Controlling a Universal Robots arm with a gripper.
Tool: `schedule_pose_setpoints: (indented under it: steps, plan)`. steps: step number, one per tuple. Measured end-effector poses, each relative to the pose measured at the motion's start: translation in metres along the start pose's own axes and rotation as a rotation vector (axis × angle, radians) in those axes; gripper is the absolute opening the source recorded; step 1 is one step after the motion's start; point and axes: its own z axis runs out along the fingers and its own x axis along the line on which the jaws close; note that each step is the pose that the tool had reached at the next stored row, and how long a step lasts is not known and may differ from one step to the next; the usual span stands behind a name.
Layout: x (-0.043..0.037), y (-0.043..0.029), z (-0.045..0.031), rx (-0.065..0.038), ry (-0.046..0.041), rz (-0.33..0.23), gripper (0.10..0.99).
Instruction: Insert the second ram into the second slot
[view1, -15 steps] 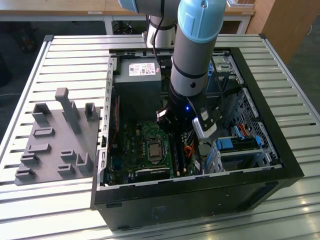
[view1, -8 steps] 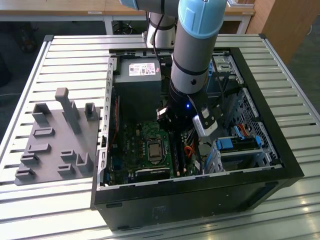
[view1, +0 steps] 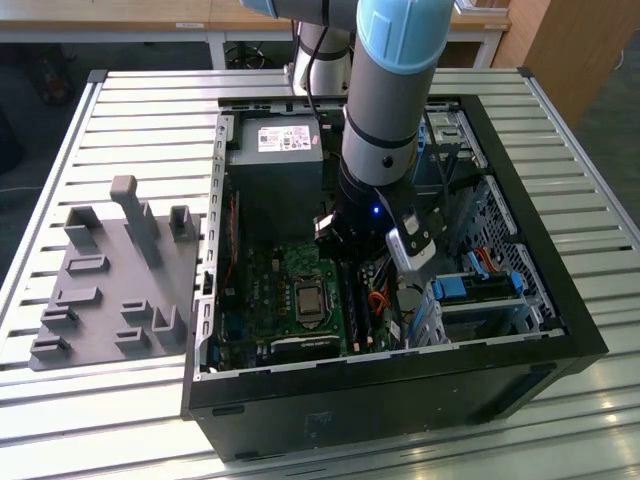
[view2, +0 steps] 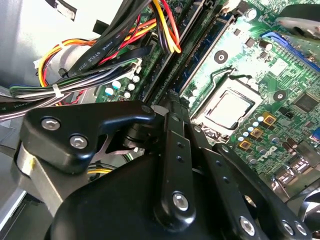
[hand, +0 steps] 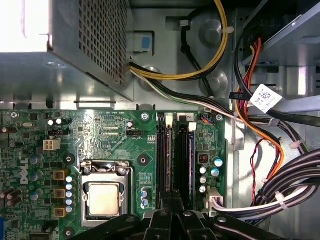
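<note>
Green motherboard (hand: 100, 130), black pincer (view2: 172, 107), yellow, orange and red cables (view2: 160, 25).

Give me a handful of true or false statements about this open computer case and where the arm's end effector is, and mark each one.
1. The end effector is down inside the computer case, over the memory slots. True.
2. The processor socket has a large cooler fan mounted on it. False: the metal-topped chip sits bare.
3. The grey fixture tray lies outside the case, on the exterior view's left. True.
4. The case has its side panel on. False: it is open, with the motherboard exposed.
5. Bundled cables run beside the memory slots. True.
</note>
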Motion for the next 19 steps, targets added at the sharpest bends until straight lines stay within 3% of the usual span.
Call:
schedule_pose_setpoints:
  steps: [19]
  plan:
    - [-0.0001,-0.0001,0.006,0.0,0.0001,0.0,0.106]
